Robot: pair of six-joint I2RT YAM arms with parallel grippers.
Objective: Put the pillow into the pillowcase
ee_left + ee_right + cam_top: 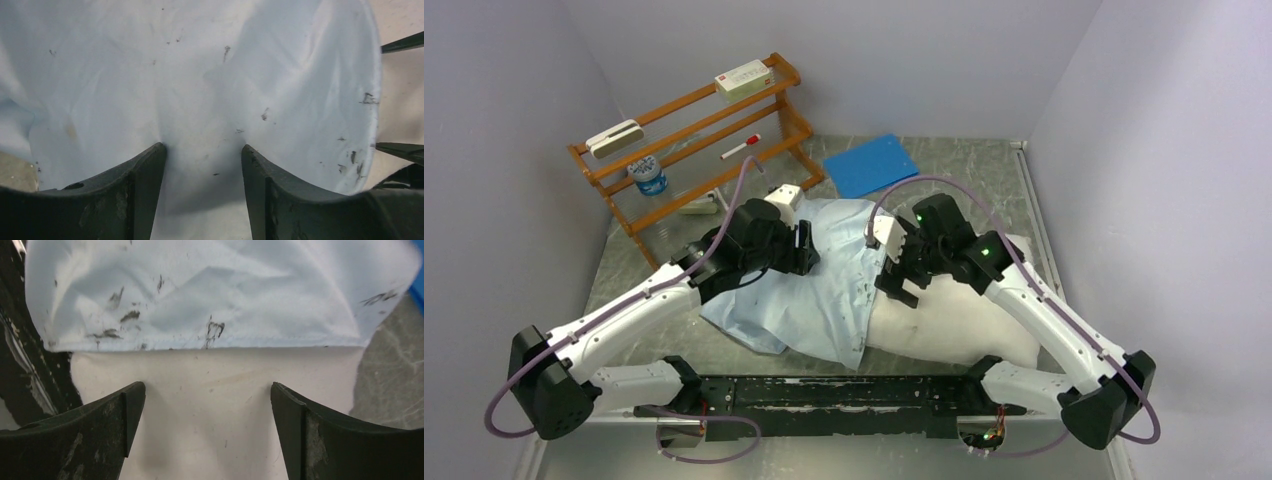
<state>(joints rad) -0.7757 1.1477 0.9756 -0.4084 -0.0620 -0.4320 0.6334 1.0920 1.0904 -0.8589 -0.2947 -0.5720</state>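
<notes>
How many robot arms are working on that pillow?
2. The left arm reaches in from the near-left corner over the pillowcase. The right arm comes in from the near-right corner over the pillow. No others show.

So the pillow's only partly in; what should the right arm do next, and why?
Probably ease the right gripper forward and shut its jaws on the pillowcase hem, to draw it further over. The jaws stand open above bare pillow, the hem lies just ahead of them, and the pillow's right part is uncovered in the top view.
</notes>
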